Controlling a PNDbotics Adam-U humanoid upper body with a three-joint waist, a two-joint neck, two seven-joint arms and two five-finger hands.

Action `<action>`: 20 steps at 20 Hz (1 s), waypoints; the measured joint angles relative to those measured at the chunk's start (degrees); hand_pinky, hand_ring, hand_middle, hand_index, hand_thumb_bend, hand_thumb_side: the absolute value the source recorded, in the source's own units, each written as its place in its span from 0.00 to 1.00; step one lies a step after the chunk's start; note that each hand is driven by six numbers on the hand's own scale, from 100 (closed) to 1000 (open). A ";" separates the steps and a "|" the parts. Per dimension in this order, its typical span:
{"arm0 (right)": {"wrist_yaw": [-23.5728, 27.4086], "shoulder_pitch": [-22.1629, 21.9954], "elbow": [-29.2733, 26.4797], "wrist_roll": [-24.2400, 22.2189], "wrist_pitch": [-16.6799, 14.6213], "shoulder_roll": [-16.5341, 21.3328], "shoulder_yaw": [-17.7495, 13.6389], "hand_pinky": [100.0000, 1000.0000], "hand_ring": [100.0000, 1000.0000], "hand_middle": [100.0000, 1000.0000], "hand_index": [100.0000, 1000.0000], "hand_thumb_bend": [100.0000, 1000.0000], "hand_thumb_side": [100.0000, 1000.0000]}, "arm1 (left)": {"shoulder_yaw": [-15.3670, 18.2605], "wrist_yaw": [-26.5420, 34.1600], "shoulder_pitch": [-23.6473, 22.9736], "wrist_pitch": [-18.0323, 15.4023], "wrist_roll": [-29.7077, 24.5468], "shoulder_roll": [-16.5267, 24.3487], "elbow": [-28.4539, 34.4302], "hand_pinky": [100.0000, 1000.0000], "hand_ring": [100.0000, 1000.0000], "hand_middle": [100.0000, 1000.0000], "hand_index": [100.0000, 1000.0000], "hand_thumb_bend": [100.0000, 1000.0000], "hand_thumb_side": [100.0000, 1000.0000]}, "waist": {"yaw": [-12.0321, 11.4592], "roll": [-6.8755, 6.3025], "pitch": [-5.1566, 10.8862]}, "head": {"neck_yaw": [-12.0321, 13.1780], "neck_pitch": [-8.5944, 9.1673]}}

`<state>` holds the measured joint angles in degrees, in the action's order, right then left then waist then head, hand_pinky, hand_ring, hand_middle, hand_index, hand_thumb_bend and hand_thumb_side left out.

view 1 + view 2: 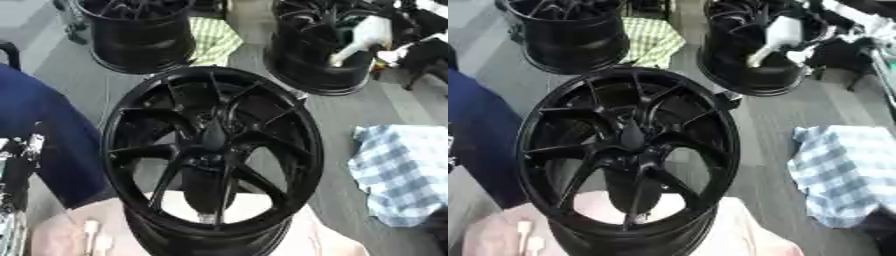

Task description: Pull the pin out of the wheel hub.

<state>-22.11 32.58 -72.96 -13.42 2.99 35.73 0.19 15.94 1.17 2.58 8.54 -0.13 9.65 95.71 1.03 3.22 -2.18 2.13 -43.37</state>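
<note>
Standing upright: black wheel hub point(213, 155) | pin: cannot tell | behind: two black rims point(140, 30) | robot hands: left one partly seen

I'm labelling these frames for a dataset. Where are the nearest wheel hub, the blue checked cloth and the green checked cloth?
nearest wheel hub point(213, 150): left eye view, on its centre where the spokes meet.
blue checked cloth point(404, 172): left eye view, mid-fabric.
green checked cloth point(651, 40): right eye view, on its visible middle.

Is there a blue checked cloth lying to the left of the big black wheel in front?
No, the blue checked cloth lies on the floor to the right of the front wheel; on its left there is something dark blue.
</note>
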 measured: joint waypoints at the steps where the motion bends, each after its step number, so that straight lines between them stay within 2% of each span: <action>1: 0.12 -3.24 1.31 3.06 0.57 -0.04 -1.66 0.69 0.57 0.49 0.60 0.00 0.00 | 0.09 0.00 0.07 -0.02 0.09 0.00 -0.01 0.69 0.64 0.62 0.79 0.26 0.57 | 0.17 -0.06 -0.10 | -0.01 0.19; 2: 0.31 -6.05 2.74 5.82 1.10 -0.26 -3.16 0.69 0.58 0.52 0.64 0.01 0.00 | 0.20 0.00 0.11 -0.02 0.19 0.00 -0.02 0.69 0.64 0.62 0.79 0.26 0.57 | 0.33 -0.16 -0.14 | -0.01 0.22; 4: 1.40 -10.66 5.75 10.93 1.69 -1.38 -5.65 0.72 0.66 0.67 0.86 0.12 0.15 | 0.23 0.00 0.21 -0.04 0.29 0.00 -0.06 0.69 0.64 0.62 0.79 0.26 0.57 | 0.52 -0.37 -0.19 | -0.02 0.23; 7: 4.72 -16.17 9.93 17.33 1.51 -4.00 -7.90 0.75 0.75 0.81 0.94 0.22 0.30 | 0.52 -0.14 0.29 -0.13 0.41 0.00 -0.40 0.69 0.64 0.62 0.79 0.26 0.57 | 0.78 -0.46 -0.24 | -0.05 0.24; 11: 9.21 -19.85 12.43 25.33 0.15 -7.56 -8.73 0.75 0.76 0.83 0.94 0.21 0.37 | 0.68 -0.23 0.30 -0.22 0.49 0.00 -0.87 0.69 0.65 0.63 0.79 0.26 0.57 | 0.93 -0.64 -0.24 | -0.29 0.24; 13: 10.79 -20.53 12.54 28.94 -0.76 -9.17 -8.61 0.75 0.75 0.82 0.93 0.20 0.37 | 0.74 -0.25 0.29 -0.28 0.43 -0.01 -1.24 0.69 0.65 0.63 0.79 0.26 0.57 | 0.91 -0.65 -0.24 | -0.32 0.24; 16: 11.80 -21.06 12.21 32.10 -2.05 -11.16 -7.86 0.73 0.71 0.77 0.90 0.16 0.36 | 0.89 -0.26 0.23 -0.58 0.12 -0.02 -1.86 0.69 0.66 0.64 0.79 0.27 0.57 | 0.89 -0.80 -0.24 | -0.42 0.24; 18: 11.99 -21.20 11.48 33.38 -2.79 -12.38 -7.26 0.71 0.67 0.72 0.87 0.10 0.36 | 0.90 -0.28 0.06 -0.87 -0.20 -0.02 -2.37 0.70 0.66 0.64 0.79 0.27 0.58 | 0.89 -0.94 -0.24 | -0.50 0.24; 19: 12.06 -21.30 10.98 34.03 -3.21 -12.99 -6.96 0.70 0.65 0.71 0.86 0.22 0.30 | 0.90 -0.31 -0.07 -1.04 -0.39 -0.02 -2.62 0.70 0.66 0.64 0.79 0.27 0.58 | 0.90 -0.97 -0.24 | -0.50 0.24; 20: 12.18 -21.35 10.51 34.79 -3.62 -13.67 -6.65 0.70 0.64 0.70 0.85 0.06 0.35 | 0.90 -0.38 -0.10 -1.24 -0.59 -0.01 -2.89 0.70 0.67 0.64 0.79 0.26 0.58 | 0.95 -0.99 -0.24 | -0.50 0.24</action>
<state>-9.92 11.23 -62.45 21.37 -0.63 22.06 -6.46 16.84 0.79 2.48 7.30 -0.72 9.64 92.82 1.98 2.23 -2.42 1.63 -43.13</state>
